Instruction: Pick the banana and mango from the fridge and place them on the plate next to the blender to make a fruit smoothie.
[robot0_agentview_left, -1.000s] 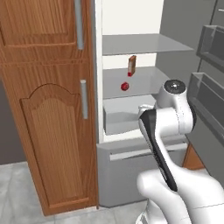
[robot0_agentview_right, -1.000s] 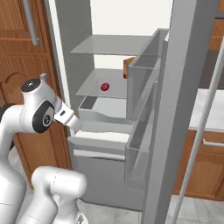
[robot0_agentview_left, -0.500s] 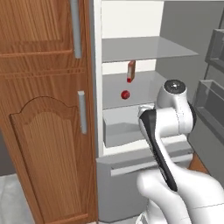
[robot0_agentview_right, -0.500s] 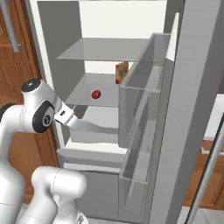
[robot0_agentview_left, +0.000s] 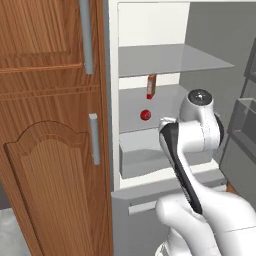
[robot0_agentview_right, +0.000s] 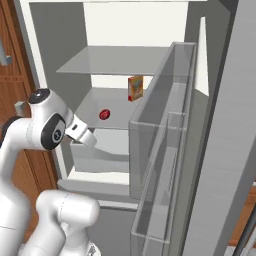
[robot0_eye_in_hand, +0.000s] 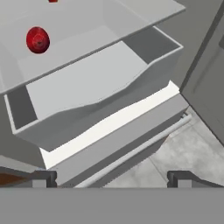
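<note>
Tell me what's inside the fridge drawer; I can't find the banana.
The pale grey drawer in the fridge looks empty where visible; its front wall hides the near bottom. The mango sits on the shelf above.

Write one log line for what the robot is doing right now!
phase: at open fridge | end effector: open, empty, before drawer | mango: on shelf | carton: behind mango

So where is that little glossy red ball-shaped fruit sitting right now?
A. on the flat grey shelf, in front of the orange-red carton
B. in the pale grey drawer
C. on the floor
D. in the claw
A: the glossy red ball-shaped fruit lies on the flat grey shelf above the pale grey drawer, in front of the upright orange-red carton.
</note>
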